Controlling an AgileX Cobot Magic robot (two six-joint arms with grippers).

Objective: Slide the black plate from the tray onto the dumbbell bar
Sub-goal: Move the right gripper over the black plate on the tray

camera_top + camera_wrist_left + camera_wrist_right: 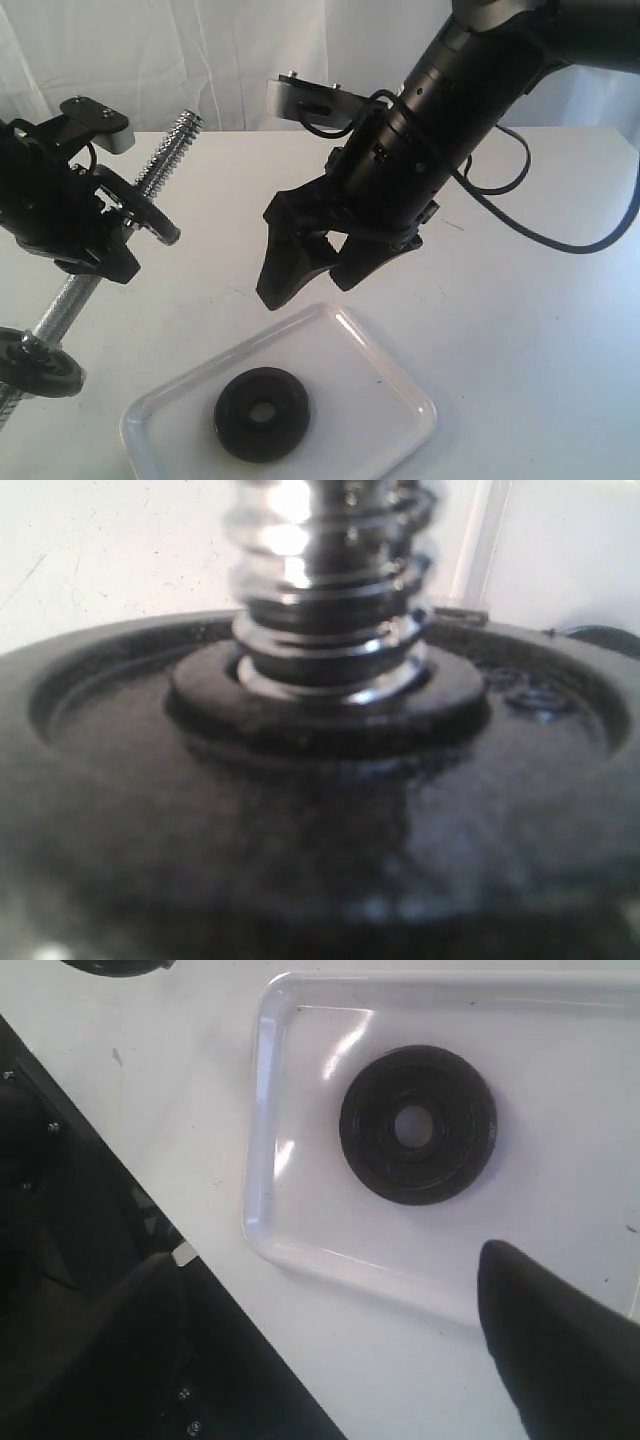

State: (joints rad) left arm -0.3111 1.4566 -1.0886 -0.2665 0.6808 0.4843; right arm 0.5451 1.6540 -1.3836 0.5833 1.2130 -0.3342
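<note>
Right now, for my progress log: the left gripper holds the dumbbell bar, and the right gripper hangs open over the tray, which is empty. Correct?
Not quite: the tray is not empty; the black plate lies flat in it, as the exterior view shows. The rest stands: left gripper on the dumbbell bar, right gripper open above the tray.

Exterior view: the dumbbell bar (62, 303) runs off the left edge, which also cuts its lower disc (38, 368). The bottom edge cuts the near rim of the tray (390, 385). On the left gripper (118, 228) we cannot see where the jaws meet the bar. Left wrist view: the upper disc (320, 810) is blurred and overfills the frame. Right wrist view: the tray runs past the frame's edge.
</note>
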